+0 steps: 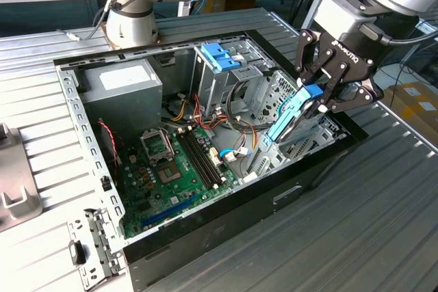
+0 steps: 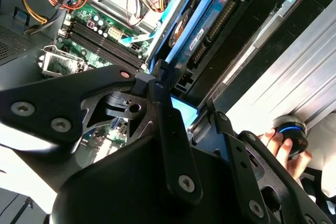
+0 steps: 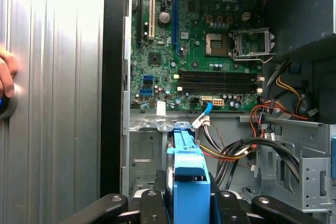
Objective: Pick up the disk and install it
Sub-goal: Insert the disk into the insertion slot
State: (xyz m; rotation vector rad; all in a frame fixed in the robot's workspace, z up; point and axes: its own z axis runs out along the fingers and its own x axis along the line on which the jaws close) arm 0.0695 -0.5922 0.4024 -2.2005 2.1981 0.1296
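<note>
My gripper (image 1: 316, 97) is shut on the disk (image 1: 289, 122), a flat dark drive with blue plastic side rails, held on edge and tilted. It hangs over the metal drive bay (image 1: 301, 143) at the corner of the open computer case (image 1: 226, 227) on the exterior view's right, its lower end down among the bay's metal. In the second wrist view the disk (image 2: 210, 22) shows its dark connector edge beyond the black fingers (image 2: 164, 98). In the first wrist view the blue rail (image 3: 186, 163) runs out from my gripper (image 3: 190, 204) toward the motherboard (image 3: 210, 51).
Inside the case lie the green motherboard (image 1: 179, 169), a grey power supply (image 1: 124, 81), a metal cage with a blue latch (image 1: 220, 56) and loose cables (image 1: 236, 128). A person's hand (image 2: 278, 145) rests on a blue-lit knob (image 2: 292, 132) outside the case wall. The arm's base (image 1: 133, 22) stands behind the case.
</note>
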